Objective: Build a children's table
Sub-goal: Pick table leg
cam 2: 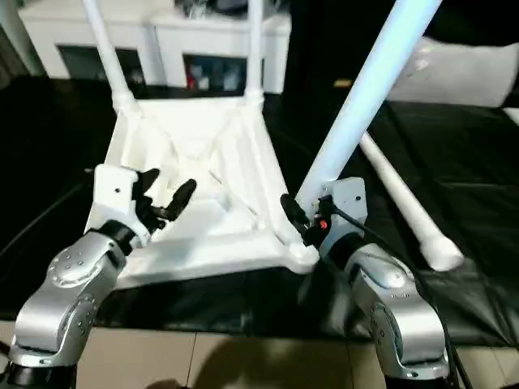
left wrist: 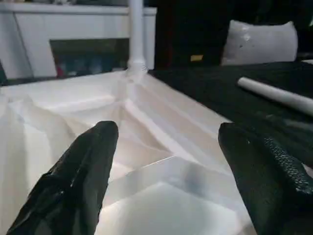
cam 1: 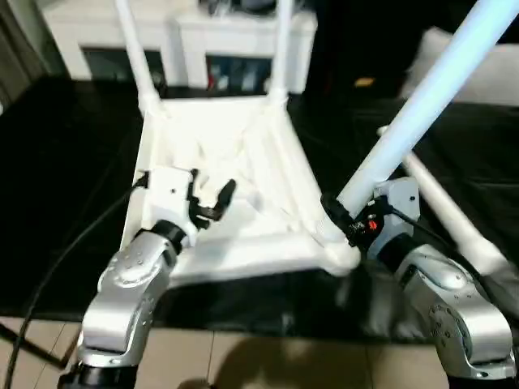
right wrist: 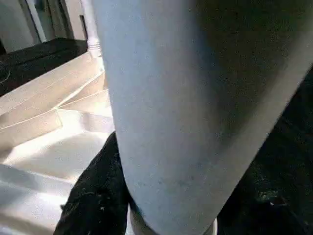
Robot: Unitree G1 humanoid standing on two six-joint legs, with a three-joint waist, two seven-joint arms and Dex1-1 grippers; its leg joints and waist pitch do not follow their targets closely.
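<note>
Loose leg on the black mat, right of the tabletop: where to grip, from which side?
Take the loose leg mid-shaft, from above, fingers closing across its width. It lies flat on the black mat, round and slim; its flared end lies nearest the robot and is thicker to span.

Head cams sat high, looking forward and down over both forearms at the upturned children's table (cam 1: 235,186), nearly the same shot side by side. Left wrist cam hovered low over its ribbed underside, facing the white cabinet (left wrist: 29,44). Right wrist cam was jammed against a leg (right wrist: 195,112).
</note>
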